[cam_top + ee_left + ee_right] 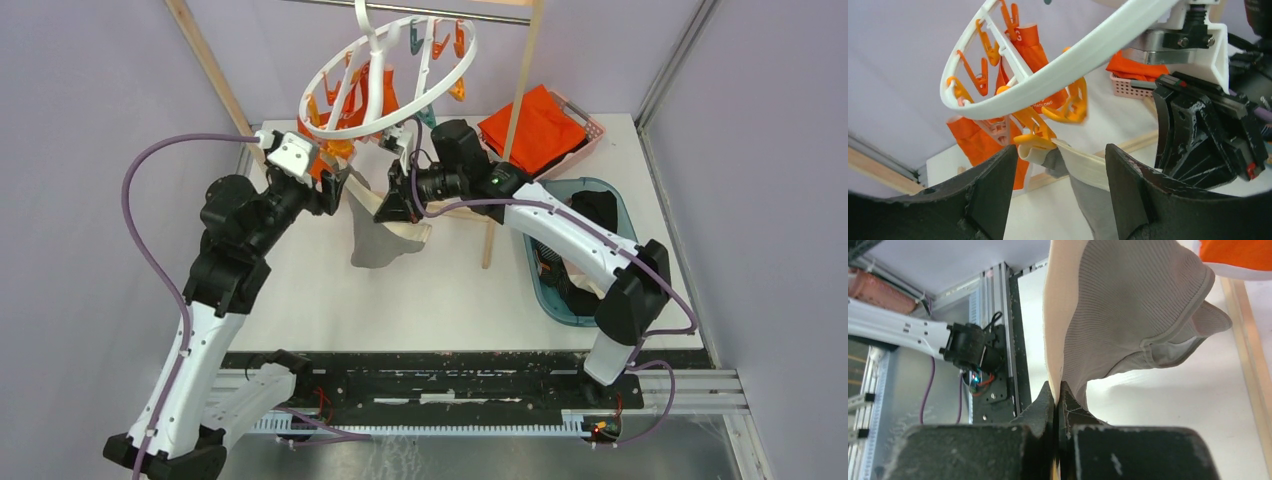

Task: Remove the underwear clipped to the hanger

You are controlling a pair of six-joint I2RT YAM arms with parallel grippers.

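The hanger (392, 72), a white ring with orange pegs, hangs from the bar at the back. The orange underwear (372, 95) hangs clipped under it. The beige-grey underwear (385, 242) hangs from one orange peg (1035, 142) by its waistband. My right gripper (402, 207) is shut on that cream waistband (1055, 340), just right of the peg. My left gripper (1060, 170) is open, its fingers (993, 185) on either side of the peg and the waistband end, just below the ring (1063, 65). The black underwear (597, 210) lies in the teal basket.
A teal basket (545, 290) stands at the right of the table under my right arm. A pink basket (590, 125) with a folded orange cloth (535, 128) is at the back right. A wooden post (518, 120) of the frame stands just behind my right gripper.
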